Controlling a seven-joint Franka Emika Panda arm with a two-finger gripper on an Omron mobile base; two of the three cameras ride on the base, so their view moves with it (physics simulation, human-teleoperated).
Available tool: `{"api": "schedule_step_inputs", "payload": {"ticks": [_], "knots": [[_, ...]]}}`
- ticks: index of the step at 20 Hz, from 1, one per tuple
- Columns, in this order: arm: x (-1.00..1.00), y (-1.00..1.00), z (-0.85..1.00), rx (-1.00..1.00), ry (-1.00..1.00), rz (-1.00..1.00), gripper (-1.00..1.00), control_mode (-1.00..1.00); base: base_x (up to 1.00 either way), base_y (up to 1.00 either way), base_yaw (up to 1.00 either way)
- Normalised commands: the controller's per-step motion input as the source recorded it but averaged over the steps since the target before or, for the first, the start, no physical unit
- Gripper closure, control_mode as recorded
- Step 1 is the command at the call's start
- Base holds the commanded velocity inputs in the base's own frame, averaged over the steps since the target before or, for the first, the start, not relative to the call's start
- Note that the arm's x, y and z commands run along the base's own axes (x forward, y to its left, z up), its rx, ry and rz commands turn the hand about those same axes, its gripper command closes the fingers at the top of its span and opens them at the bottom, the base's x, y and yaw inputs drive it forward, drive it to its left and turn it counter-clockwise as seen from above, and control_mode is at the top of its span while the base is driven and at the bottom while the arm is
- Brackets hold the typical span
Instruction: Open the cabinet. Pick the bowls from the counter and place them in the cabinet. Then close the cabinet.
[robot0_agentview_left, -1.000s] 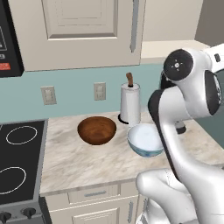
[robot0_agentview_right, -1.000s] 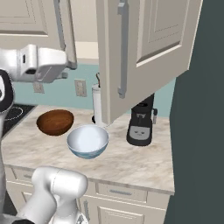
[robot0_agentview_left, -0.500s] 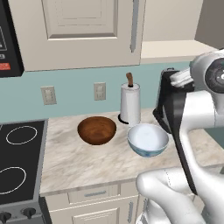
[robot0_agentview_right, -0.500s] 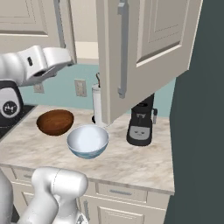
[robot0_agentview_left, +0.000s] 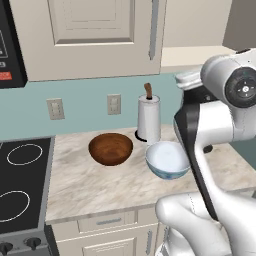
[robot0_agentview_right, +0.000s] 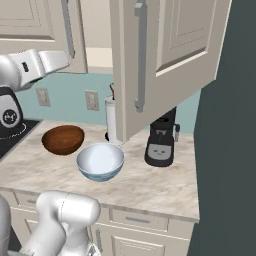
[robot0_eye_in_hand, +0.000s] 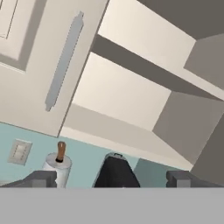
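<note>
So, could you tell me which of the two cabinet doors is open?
The right door is swung out over the counter; the left door is shut flat.

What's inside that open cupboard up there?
The cabinet shows bare pale shelves in the hand view; no bowls inside. Its left half stays covered by the closed door.

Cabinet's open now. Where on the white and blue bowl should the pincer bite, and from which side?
Probably the rim of the white and blue bowl, coming straight down from above. It sits upright and open on the counter, its rounded outside giving no flat hold. Take the edge away from the brown bowl; one finger inside, one outside.
</note>
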Motion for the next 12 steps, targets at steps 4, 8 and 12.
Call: {"api": "schedule_step_inputs", "payload": {"ticks": [4, 8, 12], "knots": [[0.18, 0.44, 0.33, 0.08, 0.0, 0.08, -1.0, -1.0, 0.0, 0.0, 0.0], [0.14, 0.45, 0.25, 0.06, 0.0, 0.11, -1.0, -1.0, 0.0, 0.0, 0.0], [0.14, 0.35, 0.16, 0.04, 0.0, 0.1, -1.0, -1.0, 0.0, 0.0, 0.0]]}}
